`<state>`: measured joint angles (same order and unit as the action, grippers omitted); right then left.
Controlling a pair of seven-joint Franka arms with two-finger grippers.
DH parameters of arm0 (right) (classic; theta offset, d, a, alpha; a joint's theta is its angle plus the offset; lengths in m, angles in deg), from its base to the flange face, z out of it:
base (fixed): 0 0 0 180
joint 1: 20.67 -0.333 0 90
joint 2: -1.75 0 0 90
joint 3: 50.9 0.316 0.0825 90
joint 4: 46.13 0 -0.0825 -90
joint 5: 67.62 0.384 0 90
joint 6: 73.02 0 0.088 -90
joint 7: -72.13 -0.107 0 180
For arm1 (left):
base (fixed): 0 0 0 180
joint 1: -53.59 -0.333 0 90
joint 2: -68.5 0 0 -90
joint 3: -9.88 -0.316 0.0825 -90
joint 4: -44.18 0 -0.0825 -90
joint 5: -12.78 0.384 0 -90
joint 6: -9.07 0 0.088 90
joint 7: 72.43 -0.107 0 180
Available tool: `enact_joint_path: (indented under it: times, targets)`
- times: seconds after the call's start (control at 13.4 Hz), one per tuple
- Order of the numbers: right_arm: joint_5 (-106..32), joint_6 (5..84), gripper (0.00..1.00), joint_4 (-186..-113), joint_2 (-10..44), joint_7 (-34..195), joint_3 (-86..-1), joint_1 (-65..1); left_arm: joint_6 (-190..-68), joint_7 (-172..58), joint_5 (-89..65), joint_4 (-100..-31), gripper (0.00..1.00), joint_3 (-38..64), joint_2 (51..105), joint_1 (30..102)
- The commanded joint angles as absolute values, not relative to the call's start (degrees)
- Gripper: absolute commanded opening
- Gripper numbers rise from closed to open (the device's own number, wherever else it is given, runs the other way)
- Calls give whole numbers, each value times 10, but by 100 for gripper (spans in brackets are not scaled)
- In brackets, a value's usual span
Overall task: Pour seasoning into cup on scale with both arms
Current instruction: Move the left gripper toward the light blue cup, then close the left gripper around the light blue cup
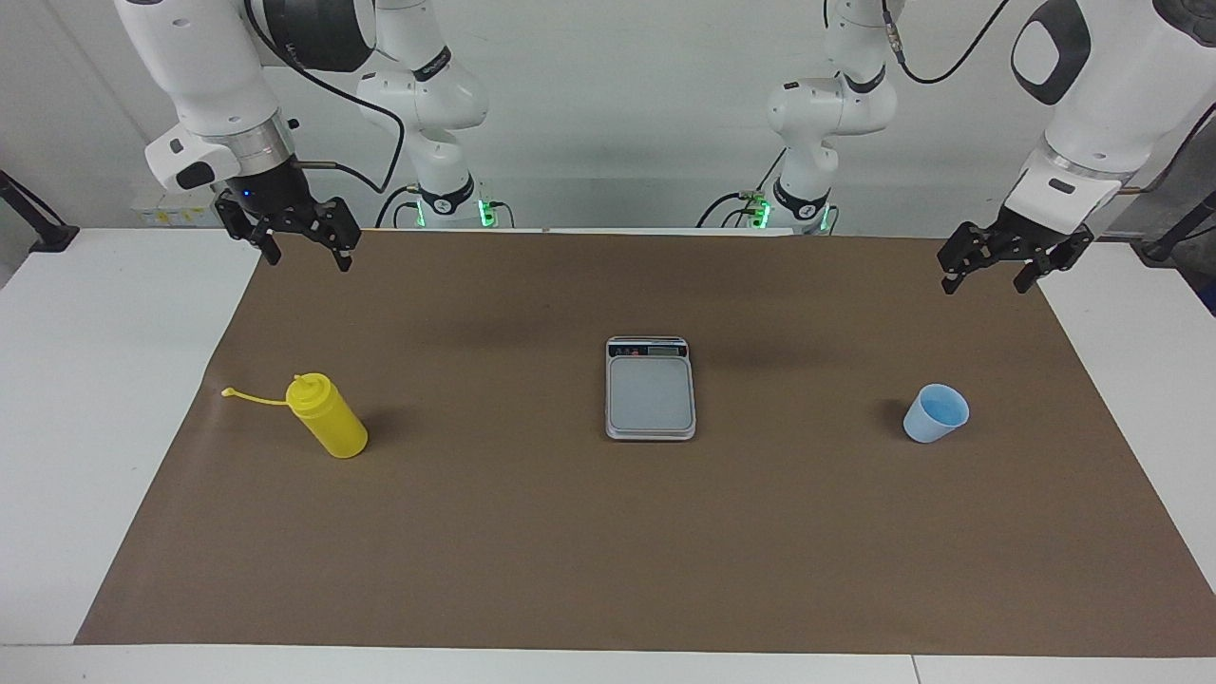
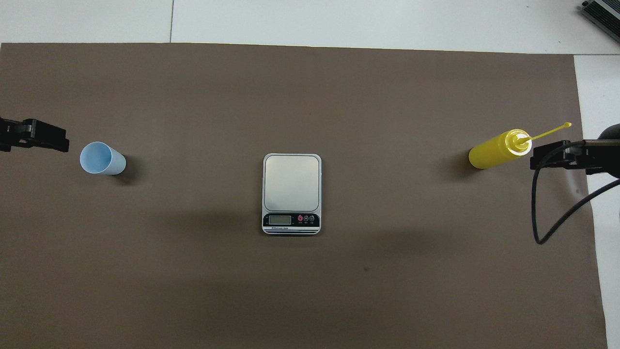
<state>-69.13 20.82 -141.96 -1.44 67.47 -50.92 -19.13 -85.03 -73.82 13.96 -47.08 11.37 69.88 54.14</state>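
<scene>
Layout: we read the three task things as set in a row across the brown mat (image 1: 608, 532), well apart, so that each arm has its own thing at its own end and the scale between them.
Right gripper (image 1: 302, 249): we see it hanging high over the mat near the seasoning, at the right arm's end; its jaws stand spread and hold nothing, touch nothing.
Left gripper (image 1: 991, 270): we see it hanging high over the mat near the cup at the left arm's end; jaws spread likewise, empty.
Scale (image 2: 291, 193): mid-tabletop, its display strip turned toward the robots, platform bare; we judge it central so both arms can reach it.
Seasoning (image 1: 328, 428): upright on the mat at the right arm's end, about as far from the robots as the right gripper, its cap strap (image 1: 252, 395) sticking out sideways; nozzle uncapped, ready to pour, as we take it.
Cup (image 1: 935, 413): upright, mouth up, at the left arm's end, on the mat and not yet on the scale.
Step in hand: we judge nothing gripped yet; the cup's move to the scale comes first.
</scene>
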Motion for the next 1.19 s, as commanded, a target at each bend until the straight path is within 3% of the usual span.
enact_joint_path:
  times: [0.0,0.45,1.12]
  targets:
    - [-685,197,100,-1415,-12,676,-513,-193,-909,-740,151,-566,100,114,646,538]
    - [-684,197,100,-1415,-12,676,-513,-193,-954,-739,150,-601,100,114,651,540]
    - [-684,197,100,-1415,-12,676,-513,-193,-1047,-739,145,-596,100,114,754,544]
